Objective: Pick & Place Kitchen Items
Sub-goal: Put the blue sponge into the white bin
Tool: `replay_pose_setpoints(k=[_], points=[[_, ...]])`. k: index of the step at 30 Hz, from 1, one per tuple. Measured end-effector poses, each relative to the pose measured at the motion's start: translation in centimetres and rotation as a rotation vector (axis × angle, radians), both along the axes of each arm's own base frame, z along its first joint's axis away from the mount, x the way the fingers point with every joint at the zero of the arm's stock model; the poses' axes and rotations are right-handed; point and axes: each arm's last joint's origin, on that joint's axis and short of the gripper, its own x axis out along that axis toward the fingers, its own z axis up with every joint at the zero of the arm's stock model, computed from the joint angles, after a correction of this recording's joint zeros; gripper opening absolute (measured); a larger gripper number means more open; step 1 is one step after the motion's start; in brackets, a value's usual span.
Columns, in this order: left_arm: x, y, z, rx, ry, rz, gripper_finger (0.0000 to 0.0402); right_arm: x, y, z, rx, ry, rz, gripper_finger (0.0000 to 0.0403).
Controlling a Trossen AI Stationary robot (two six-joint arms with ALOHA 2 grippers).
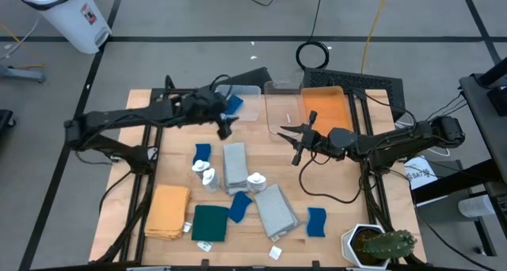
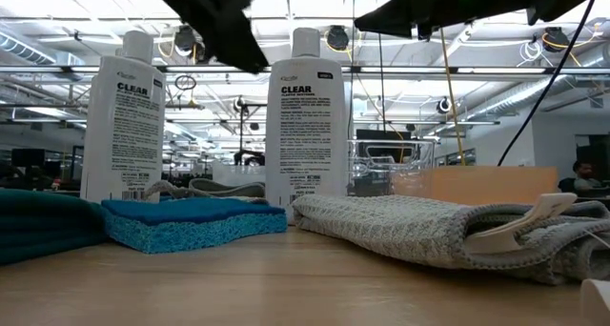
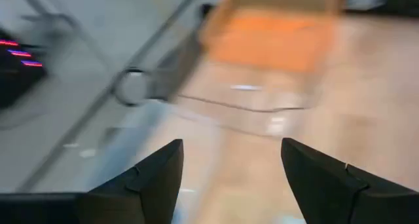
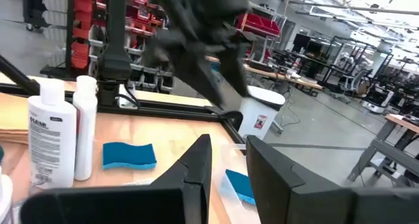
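Hovering just beside the clear bin, left hand has fingers apart, empty; a blue sponge piece lies in that bin. Right hand, above bare table, fingers near together, holds nothing visible. White bottles likely light, rigid, slippery: take round the body. Grey folded cloth soft: pinch an edge.

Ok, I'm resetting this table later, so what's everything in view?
blue sponges: four, blue, one in a bin, three on table
grey cloths: two, grey, mid-table
mustard cloth: one, yellow, left side
green cloth: one, dark green, beside it
bottles: three, white, by the grey cloths
bins: two, clear, far edge
tray: one, orange, beside bins
cactus: one, green, right corner
left gripper: open, near sponge bin
right gripper: nearly closed, near second bin
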Motion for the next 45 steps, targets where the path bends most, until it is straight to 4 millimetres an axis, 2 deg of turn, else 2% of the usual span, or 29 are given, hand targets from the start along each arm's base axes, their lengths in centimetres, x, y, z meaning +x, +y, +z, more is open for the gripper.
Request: replay_pose_setpoints(k=[4, 7, 10, 13, 17, 22, 27, 32, 37, 45], points=[[-1.5, -2.2, 0.5, -0.102, 0.007, -0.03, 0.0249, 0.0, 0.6, -0.2, 0.034, 0.006, 0.027, 0.0071], [-1.9, -4.0, -0.6, -0.111, -0.018, -0.092, 0.0246, 0.0, 1.5, -0.4, 0.057, 0.025, 0.098, 0.0071], [-2.2, -5.3, -1.9, -0.09, -0.093, -0.142, 0.0246, 0.0, 2.7, -0.9, 0.083, 0.126, 0.233, 0.0081], [-2.3, -5.9, -2.8, -0.086, -0.173, -0.16, 0.0246, 0.1, 3.9, -0.3, 0.136, 0.283, 0.303, 0.0112], [-2.5, -6.2, -3.6, -0.093, -0.188, -0.167, 0.0246, -0.7, 5.5, 0.6, 0.195, 0.529, 0.354, 0.0172], [-2.3, -6.2, -3.7, -0.108, -0.189, -0.155, 0.0246, -2.6, 8.0, -0.1, 0.38, 0.768, 0.576, 0.0217], [-2.3, -6.2, -3.7, -0.108, -0.197, -0.155, 0.0246, -4.6, 10.6, -3.0, 0.341, 0.891, 0.75, 0.0216], [-2.3, -6.1, -3.7, -0.108, -0.197, -0.154, 0.0246, -6.0, 12.0, -6.0, 0.285, 0.892, 0.847, 0.02], [-2.3, -6.1, -3.7, -0.118, -0.201, -0.149, 0.0246, -6.5, 12.3, -8.6, 0.304, 0.814, 0.888, 0.0191], [-2.3, -6.2, -3.7, -0.16, -0.214, -0.13, 0.0246, -6.6, 11.8, -11.3, 0.294, 0.912, 0.835, 0.0175]])
